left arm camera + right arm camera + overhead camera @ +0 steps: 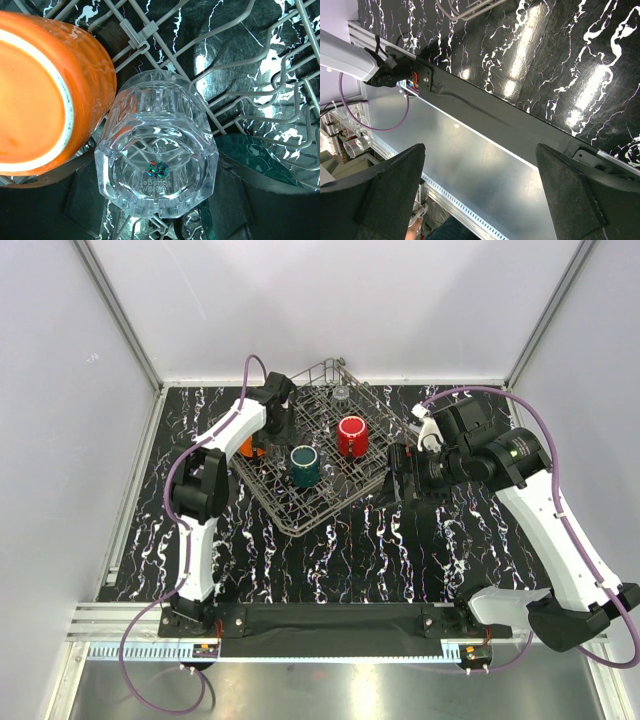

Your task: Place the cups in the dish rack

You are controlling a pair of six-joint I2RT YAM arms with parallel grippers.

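Black marbled worktop (350,560) carries the wire rack (320,515), set corner-on. The right tool (479,150) hangs just right of the rack, fingers spread wide, holding nothing. The left tool (272,430) reaches into the rack's left side, closed on a clear cup (157,160), base towards the wrist camera. 4 more cups sit in the rack: orange cup (45,95) at the left edge, touching the clear cup; teal cup (304,466) near the middle; red cup (351,436) just beyond it; another clear cup near the back.

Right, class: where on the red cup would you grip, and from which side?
Take the red cup around its base, probably from above, one finger on either side: it sits upside down and the rack wires crowd its sides. The open right end effector is free.
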